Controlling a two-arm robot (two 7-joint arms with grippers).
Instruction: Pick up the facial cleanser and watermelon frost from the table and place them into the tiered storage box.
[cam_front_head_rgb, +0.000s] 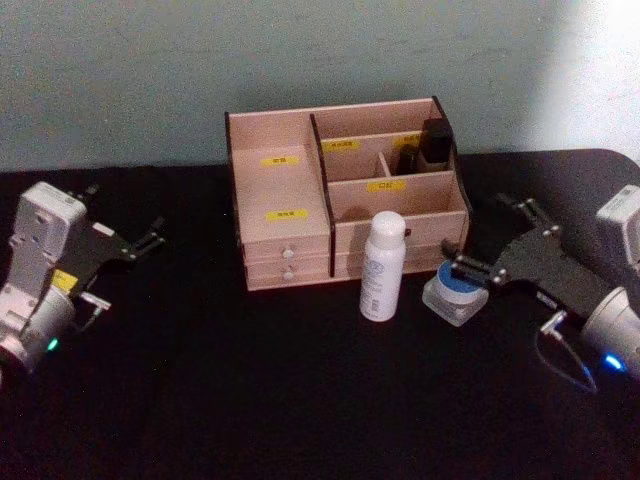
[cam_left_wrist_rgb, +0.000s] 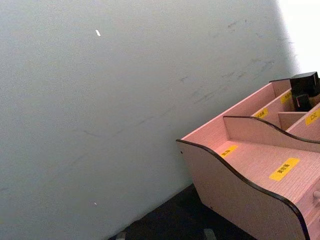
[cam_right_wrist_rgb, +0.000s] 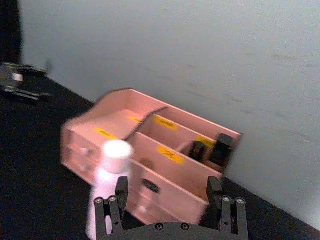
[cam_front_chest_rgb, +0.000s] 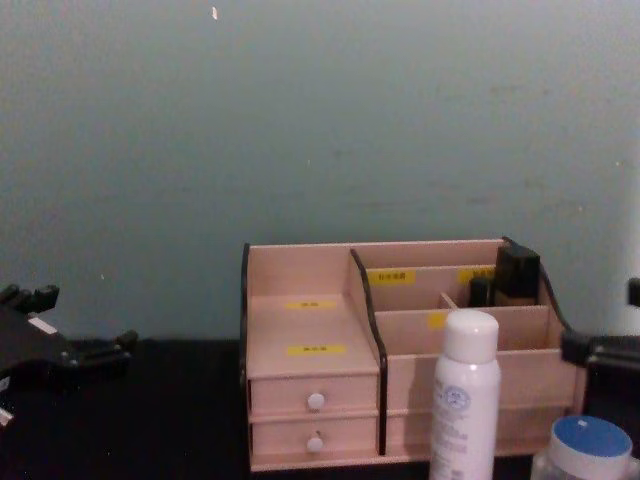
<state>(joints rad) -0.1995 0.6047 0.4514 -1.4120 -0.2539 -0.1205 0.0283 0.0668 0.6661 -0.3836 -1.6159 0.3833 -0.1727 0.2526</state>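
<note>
Black table (cam_front_head_rgb: 300, 400), pale wood box (cam_front_head_rgb: 280, 205) at centre back. Neither item is in the box; both stand on the table in front of it.

Cleanser (cam_front_head_rgb: 383, 268): at 6 o'clock of the box's right half, just off the drawer front. It is upright, long axis vertical, cap (cam_front_head_rgb: 388, 225) up.

Jar (cam_front_head_rgb: 455, 295): at 4 o'clock of the cleanser, near it but apart, off the box's front right corner. It is upright, blue lid (cam_front_head_rgb: 458, 282) up. It is squat, so it has no marked long axis.

Right gripper (cam_front_head_rgb: 477, 240): reaches in from 4 o'clock and hovers over the jar, fingers spread wide, nothing between them. In the head view the nearer finger overlaps the lid's far edge. The chest view shows the gripper above the jar with a gap, so I judge no contact.

Left gripper (cam_front_head_rgb: 122, 215): parked at 9 o'clock of the box, well apart, fingers spread, empty.

Dark bottle (cam_front_head_rgb: 435, 140) occupies the back right compartment.

Step in hand (judgement): approach for grasping the cleanser, the first of two picks.

Next move calls for:
- Shift toward 9 o'clock, to the cleanser, with the fingers level.
- Reach in until the fingers straddle the cleanser's sides, then close.
- Bring the fingers around the cleanser without knocking it; it is tall and narrow, and likely to topple.
- Lift above the box's front wall, then carry toward 12 o'clock to a free compartment.
</note>
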